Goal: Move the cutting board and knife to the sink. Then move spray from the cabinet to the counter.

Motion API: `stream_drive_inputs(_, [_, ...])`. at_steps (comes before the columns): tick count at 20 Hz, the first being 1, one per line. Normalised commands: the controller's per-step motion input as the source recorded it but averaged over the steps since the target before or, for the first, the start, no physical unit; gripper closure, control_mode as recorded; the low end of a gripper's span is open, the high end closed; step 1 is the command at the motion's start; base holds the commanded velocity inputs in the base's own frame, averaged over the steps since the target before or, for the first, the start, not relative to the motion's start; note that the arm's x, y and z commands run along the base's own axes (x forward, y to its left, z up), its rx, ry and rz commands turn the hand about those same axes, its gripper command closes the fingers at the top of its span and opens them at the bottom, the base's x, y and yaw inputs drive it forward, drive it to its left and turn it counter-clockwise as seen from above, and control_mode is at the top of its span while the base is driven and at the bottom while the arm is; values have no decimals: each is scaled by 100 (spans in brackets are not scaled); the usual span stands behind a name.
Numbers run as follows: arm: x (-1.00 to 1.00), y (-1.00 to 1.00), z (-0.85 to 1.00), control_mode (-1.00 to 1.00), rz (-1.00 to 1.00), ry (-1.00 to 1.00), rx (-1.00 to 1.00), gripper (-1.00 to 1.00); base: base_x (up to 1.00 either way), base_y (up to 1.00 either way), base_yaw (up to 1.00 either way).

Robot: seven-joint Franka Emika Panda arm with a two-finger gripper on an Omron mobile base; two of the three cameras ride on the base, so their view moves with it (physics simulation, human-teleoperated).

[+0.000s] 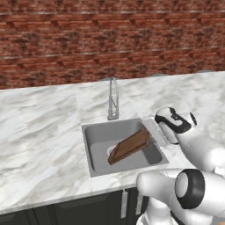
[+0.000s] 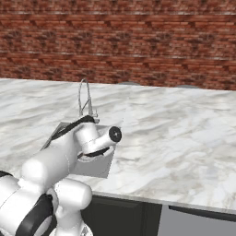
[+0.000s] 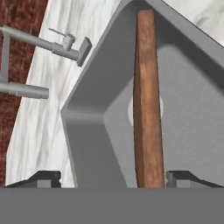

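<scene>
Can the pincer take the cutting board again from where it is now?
Probably yes. The cutting board leans tilted in the sink, and its near end lies between the open pincer fingertips with nothing else between. The faucet stands off to the side.

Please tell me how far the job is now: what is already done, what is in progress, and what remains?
Done, as it looks: the cutting board lies tilted inside the sink, one end low in the basin, the other leaning up toward the right wall. In hand: nothing; the gripper is open, with a fingertip on each side of the board's near end. Left: the knife must go to the sink, then the spray from the cabinet to the counter.
</scene>
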Motion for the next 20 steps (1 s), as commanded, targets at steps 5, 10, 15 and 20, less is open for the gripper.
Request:
stream_drive_inputs(5, [-70, -38, 96, -100, -10, 0, 0, -100, 0, 0, 0])
stream_drive_inputs(10, [-77, -65, 79, -100, 0, 0, 0, -100, 0, 0, 0])
stream_drive_inputs(15, [-62, -13, 100, -100, -2, 2, -2, -100, 0, 0, 0])
stream_drive_inputs(20, [-37, 18, 100, -100, -6, 12, -20, -100, 0, 0, 0])
